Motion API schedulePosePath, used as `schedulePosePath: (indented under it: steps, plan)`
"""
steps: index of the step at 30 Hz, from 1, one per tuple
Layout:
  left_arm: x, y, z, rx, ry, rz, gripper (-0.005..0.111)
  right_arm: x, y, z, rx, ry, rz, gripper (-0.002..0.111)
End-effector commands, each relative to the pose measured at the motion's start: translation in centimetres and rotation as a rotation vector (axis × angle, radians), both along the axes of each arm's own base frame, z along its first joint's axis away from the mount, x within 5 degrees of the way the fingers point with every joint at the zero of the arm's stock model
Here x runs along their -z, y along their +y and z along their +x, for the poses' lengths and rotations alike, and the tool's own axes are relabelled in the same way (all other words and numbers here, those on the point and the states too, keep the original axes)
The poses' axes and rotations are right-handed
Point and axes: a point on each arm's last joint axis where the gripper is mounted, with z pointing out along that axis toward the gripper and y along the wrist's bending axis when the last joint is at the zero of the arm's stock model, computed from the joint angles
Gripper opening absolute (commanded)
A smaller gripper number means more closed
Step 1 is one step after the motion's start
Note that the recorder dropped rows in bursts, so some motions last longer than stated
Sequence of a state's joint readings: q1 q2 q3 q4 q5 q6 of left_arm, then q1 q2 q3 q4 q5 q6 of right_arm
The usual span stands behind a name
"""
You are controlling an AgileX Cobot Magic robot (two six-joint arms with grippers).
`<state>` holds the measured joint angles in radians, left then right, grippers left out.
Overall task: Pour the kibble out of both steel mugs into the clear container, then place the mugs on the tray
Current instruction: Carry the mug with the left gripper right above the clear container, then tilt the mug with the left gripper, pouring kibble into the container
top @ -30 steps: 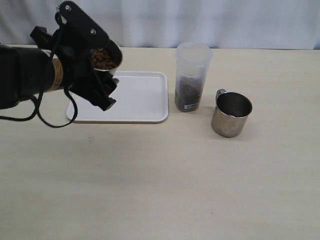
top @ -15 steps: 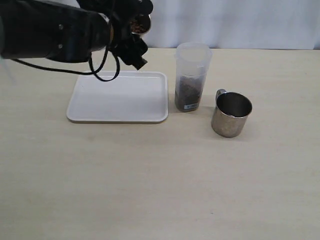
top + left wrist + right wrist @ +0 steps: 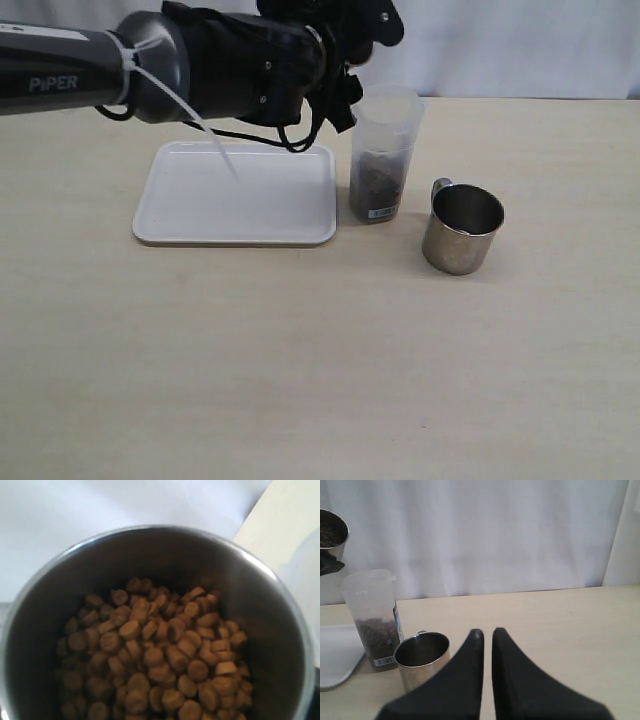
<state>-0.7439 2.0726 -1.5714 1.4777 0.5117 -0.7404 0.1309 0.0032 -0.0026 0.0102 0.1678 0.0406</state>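
One steel mug [image 3: 150,542] fills the left wrist view, loaded with kibble [image 3: 160,655]. My left gripper [image 3: 350,50] holds it raised just left of the clear container's [image 3: 385,150] rim; the arm hides the mug in the exterior view. The right wrist view shows that mug [image 3: 330,535] above the container [image 3: 372,615], which has kibble [image 3: 376,185] in its lower part. The second steel mug [image 3: 462,230] stands empty and upright to the container's right. The white tray [image 3: 240,195] lies bare on the left. My right gripper [image 3: 487,632] is shut on nothing, off to the right of the empty mug [image 3: 422,657].
A white curtain [image 3: 520,40] hangs along the table's far edge. The left arm's black body [image 3: 200,65] stretches over the tray's back edge. The wooden tabletop [image 3: 320,380] runs wide toward the front.
My left arm has carried the full mug from over the tray's left end up and to the right, to beside the container's rim. The empty mug, container and tray stayed put.
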Motion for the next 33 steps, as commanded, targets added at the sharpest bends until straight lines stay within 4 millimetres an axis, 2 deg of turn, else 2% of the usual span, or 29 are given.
schedulePosePath:
  steps: [1,12,18,22,33]
  plan:
    - [-0.6,-0.6,-0.3,0.014,-0.067,0.094,0.000,0.0,0.0,0.0,0.001,-0.010,0.003,0.005]
    - [-0.7,-1.2,-0.3,0.080,-0.156,0.198,0.000,0.0,0.0,0.0,0.001,-0.010,0.003,0.005]
    - [1.0,-1.8,0.2,0.105,-0.164,0.252,0.000,0.0,0.0,0.0,0.001,-0.010,0.003,0.005]
    - [0.2,-2.0,0.4,0.102,-0.183,0.236,0.000,0.0,0.0,0.0,0.001,-0.010,0.003,0.005]
    - [-0.1,-2.3,0.2,0.139,-0.226,0.394,0.000,0.0,0.0,0.0,0.001,-0.010,0.003,0.005]
